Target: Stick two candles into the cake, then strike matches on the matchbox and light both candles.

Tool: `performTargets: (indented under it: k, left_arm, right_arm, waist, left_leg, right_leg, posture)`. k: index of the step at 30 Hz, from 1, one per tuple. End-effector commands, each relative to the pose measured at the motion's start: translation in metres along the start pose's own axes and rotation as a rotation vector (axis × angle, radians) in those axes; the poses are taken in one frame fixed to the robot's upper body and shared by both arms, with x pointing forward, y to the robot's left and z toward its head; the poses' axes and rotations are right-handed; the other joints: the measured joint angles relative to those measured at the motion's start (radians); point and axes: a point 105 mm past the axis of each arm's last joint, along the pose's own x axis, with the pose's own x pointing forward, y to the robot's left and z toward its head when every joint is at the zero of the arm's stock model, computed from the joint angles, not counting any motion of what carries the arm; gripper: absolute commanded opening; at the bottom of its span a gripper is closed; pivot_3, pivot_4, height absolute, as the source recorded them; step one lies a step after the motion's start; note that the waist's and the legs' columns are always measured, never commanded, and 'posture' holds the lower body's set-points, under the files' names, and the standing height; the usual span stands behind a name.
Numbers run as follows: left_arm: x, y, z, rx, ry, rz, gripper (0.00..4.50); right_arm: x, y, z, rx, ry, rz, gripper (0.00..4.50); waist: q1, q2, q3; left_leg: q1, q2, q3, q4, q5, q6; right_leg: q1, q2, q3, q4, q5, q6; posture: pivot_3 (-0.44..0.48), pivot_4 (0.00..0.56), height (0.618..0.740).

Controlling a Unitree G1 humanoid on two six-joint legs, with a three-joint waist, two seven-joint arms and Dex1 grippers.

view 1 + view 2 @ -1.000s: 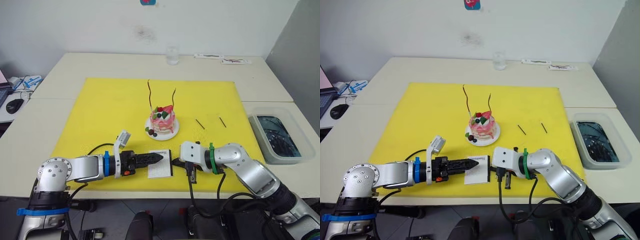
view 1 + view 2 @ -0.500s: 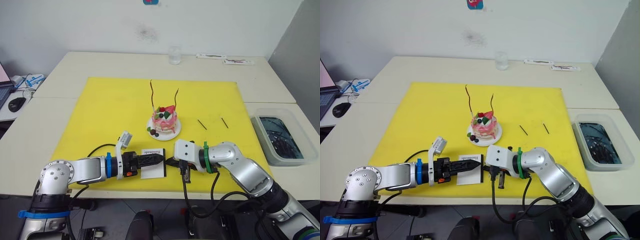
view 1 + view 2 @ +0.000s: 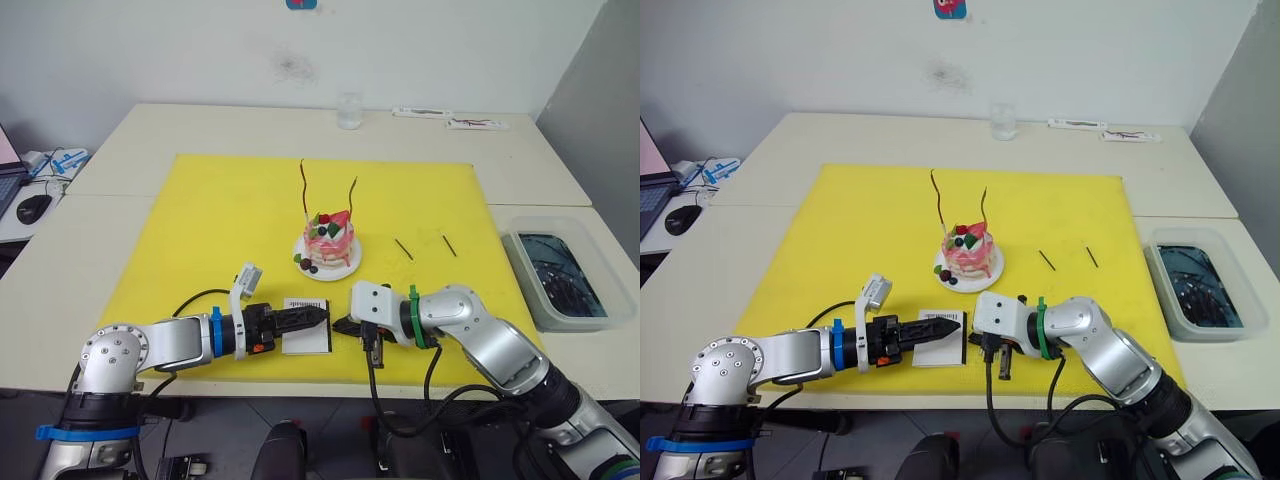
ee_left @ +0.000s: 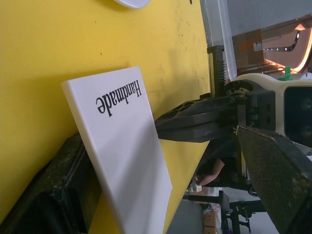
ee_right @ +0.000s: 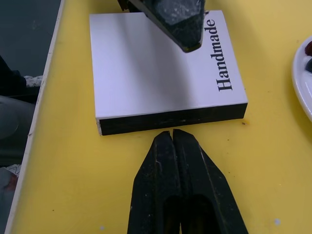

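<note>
A: Since a sec ago the matchbox [image 3: 307, 338] slid twd the left arm, only the right gripper moving w/ it; last half sec, hardly any change.

B: Fingers?

A: Right gripper [image 5: 172, 138] pressed together, tips just short of the box's black edge. Left gripper [image 3: 949, 325] spread, one finger over the lid, other at the box's side.

B: How to do it well?

A: Pin the box first, w/o tipping it. Matches [image 3: 400, 248] lie well beyond the right fingertips. Candles [image 3: 304, 186] stand in the cake [image 3: 327, 238].

B: Pose?

A: Both forearms low, tips facing each other.

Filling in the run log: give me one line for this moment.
candles: both standing in pink cake | matches: on yellow mat | left hand: over white matchbox | right hand: shut, at its black edge
</note>
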Motion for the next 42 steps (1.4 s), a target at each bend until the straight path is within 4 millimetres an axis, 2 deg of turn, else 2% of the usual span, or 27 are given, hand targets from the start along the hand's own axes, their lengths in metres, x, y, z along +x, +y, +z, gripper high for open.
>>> performTargets:
  k: [1,14,22,31,34,42]
  left_arm:
    - [0.006,0.008,-0.012,-0.024,0.040,0.028,4.50]
    - [0.004,0.013,-0.009,-0.052,0.030,0.042,4.50]
    - [0.004,0.014,-0.008,-0.050,0.029,0.048,4.50]
    - [0.003,0.019,-0.002,-0.064,-0.005,0.067,4.50]
    - [0.004,0.020,-0.002,-0.069,-0.008,0.069,3.88]
    - [0.008,0.024,-0.004,-0.064,-0.008,0.090,1.23]
  right_arm:
    - [-0.001,0.003,0.008,-0.047,-0.022,0.002,0.03]
    - [0.003,-0.012,0.008,-0.085,-0.011,-0.052,0.03]
    - [0.010,-0.011,0.010,-0.091,-0.019,-0.051,0.03]
    - [0.004,-0.010,0.007,-0.087,-0.010,-0.049,0.03]
    - [0.002,-0.011,0.008,-0.084,-0.009,-0.048,0.00]
    - [0.000,-0.006,0.015,-0.083,-0.030,-0.037,0.00]
  waist:
    - [0.000,0.000,0.000]
    - [0.000,0.000,0.000]
    - [-0.001,0.000,0.000]
    - [-0.001,0.000,0.000]
    - [-0.001,0.000,0.000]
    - [0.000,0.000,0.000]
  left_leg:
    - [0.000,0.000,0.000,0.000,0.000,0.000]
    - [0.000,0.000,0.000,0.000,0.000,0.000]
    - [0.000,0.000,0.000,0.000,0.000,0.000]
    - [0.001,0.000,0.000,0.000,0.000,0.000]
    - [0.001,0.000,0.000,0.000,0.000,0.000]
    - [-0.001,0.000,0.000,0.000,0.000,0.000]
  right_leg:
    - [0.000,0.000,0.000,0.000,0.000,0.000]
    - [0.000,0.000,0.000,0.000,0.000,0.000]
    - [0.000,0.000,0.000,0.000,0.000,0.000]
    - [0.000,0.000,0.000,0.000,0.000,0.000]
    - [0.000,0.000,0.000,0.000,0.000,0.000]
    - [0.000,0.000,0.000,-0.002,0.000,0.000]
  posture:
    - [0.000,0.150,0.740]
    - [0.000,0.150,0.740]
    - [0.000,0.150,0.740]
    - [0.000,0.150,0.740]
    - [0.000,0.150,0.740]
    - [0.000,0.150,0.740]
